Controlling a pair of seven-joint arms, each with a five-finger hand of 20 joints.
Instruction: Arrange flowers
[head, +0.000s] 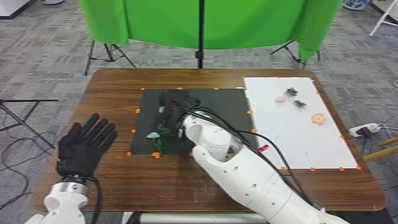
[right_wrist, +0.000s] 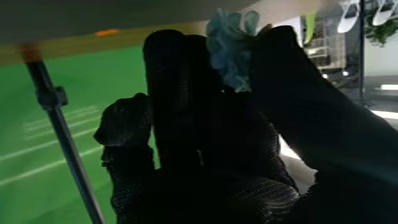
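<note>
The black-fabric right hand (head: 179, 98) pinches a ruffled, pale-blue flower (right_wrist: 231, 50), the left hand (head: 83, 152) open with fingers straight.

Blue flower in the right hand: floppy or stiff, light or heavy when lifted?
Probably light: the blue flower is small next to the right hand. Likely floppy at the edges, since its petals look thin and ruffled. Pinched from both sides, it may pivot sooner than slip.

The right hand (head: 180, 99) partly hides a pale blue flower (right_wrist: 229, 50), and its arm (head: 242, 172) covers some black mat (head: 233, 99).
</note>
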